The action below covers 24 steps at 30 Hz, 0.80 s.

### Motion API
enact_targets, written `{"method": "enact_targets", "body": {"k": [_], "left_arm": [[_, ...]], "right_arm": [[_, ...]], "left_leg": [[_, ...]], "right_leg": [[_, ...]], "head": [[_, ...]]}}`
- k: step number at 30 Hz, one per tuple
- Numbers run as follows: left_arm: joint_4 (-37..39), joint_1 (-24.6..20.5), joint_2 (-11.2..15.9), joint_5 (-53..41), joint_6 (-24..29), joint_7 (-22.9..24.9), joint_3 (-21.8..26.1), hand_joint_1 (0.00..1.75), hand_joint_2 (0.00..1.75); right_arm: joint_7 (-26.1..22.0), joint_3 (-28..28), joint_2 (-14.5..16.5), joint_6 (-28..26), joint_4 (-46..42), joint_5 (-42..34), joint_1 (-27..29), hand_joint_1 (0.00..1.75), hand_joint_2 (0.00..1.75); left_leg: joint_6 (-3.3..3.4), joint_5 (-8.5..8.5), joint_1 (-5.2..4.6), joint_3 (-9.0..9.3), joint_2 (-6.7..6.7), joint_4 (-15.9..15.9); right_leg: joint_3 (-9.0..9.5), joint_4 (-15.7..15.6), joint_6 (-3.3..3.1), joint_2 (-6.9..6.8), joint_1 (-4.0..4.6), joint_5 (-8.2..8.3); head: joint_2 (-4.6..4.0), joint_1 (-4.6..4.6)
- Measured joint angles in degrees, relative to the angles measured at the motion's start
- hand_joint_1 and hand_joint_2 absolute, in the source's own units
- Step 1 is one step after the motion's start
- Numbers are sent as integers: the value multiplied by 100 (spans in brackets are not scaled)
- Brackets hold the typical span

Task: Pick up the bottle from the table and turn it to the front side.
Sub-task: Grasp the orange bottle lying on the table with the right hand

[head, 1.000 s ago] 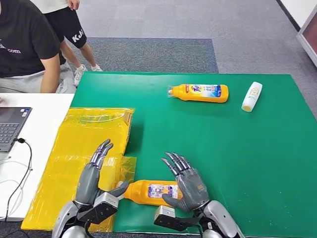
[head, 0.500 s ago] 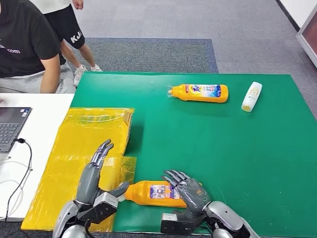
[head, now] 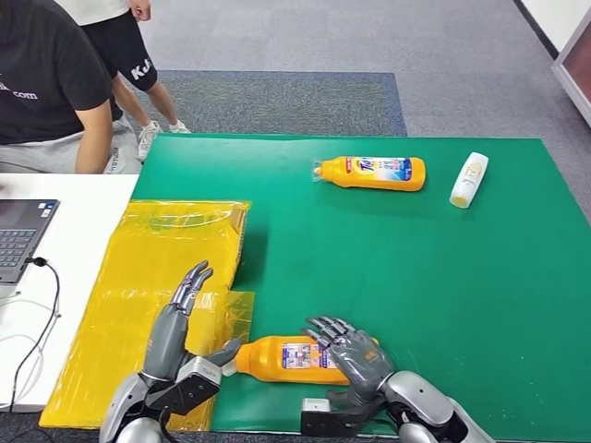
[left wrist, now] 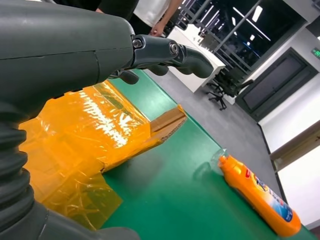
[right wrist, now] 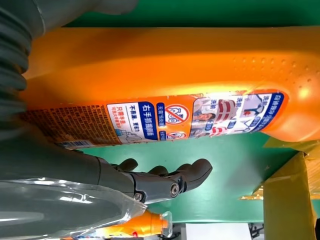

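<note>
While the near orange bottle (head: 293, 358) lies on its side at the front edge of the green counter (head: 432, 277), the right hand (head: 352, 358) rests over its base end, fingers curved across the top of the body; whether they actually clamp it cannot be told. In the right wrist view the bottle (right wrist: 181, 90) shows a label of small print and warning icons, with dark fingers (right wrist: 177, 180) spread just beside it and apart from its surface. The bottle's cap end points toward the left hand (head: 174, 341), which hovers with fingers spread and holds nothing, its thumb close to the cap. That hand sits above a sheet of yellow film (head: 160, 286) that covers the counter's side next to the bottle's cap. In the left wrist view the film (left wrist: 86, 130) wraps a flat cardboard piece (left wrist: 168, 122). A second orange bottle (head: 370, 173) lies far beyond the near bottle, its bright label up, and a white bottle (head: 469, 179) lies just beside that one's base. A laptop (head: 21, 235) sits on a white desk past the film, near a seated person (head: 49, 83).
</note>
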Motion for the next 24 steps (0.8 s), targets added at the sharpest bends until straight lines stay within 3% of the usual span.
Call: {"method": "enact_targets", "body": {"k": [14, 16, 18, 20, 24], "left_arm": [[31, 31, 2, 43, 136, 46, 2, 0, 175], [30, 52, 2, 39, 153, 90, 2, 0, 175], [29, 69, 2, 30, 165, 119, 2, 0, 175], [29, 82, 3, 17, 177, 126, 2, 0, 175], [29, 97, 4, 19, 201, 122, 2, 0, 175]], "right_arm": [[1364, 224, -2, 272, 217, 479, -344, 0, 175], [1511, 247, 6, 170, 279, 664, -362, 50, 175], [1594, 252, 22, 48, 364, 887, -370, 137, 175], [1592, 231, 36, -106, 495, 1116, -382, 175, 175], [1446, 84, 61, -441, 859, 1398, -433, 175, 175]], "left_leg": [[7, 6, 0, 3, 0, 4], [7, 6, 0, 3, 0, 6], [7, 6, 0, 4, 0, 7], [7, 6, 0, 5, 0, 7], [12, 10, 0, 10, 0, 7]], "right_leg": [[11, -1, 9, -1, 0, 8], [12, -2, 11, -1, 0, 9], [13, -2, 11, 0, 0, 10], [13, -2, 11, 0, 0, 11], [16, -3, 15, -1, 0, 14]], "head": [[0, 2], [0, 2], [0, 1], [0, 1], [0, 1]]}}
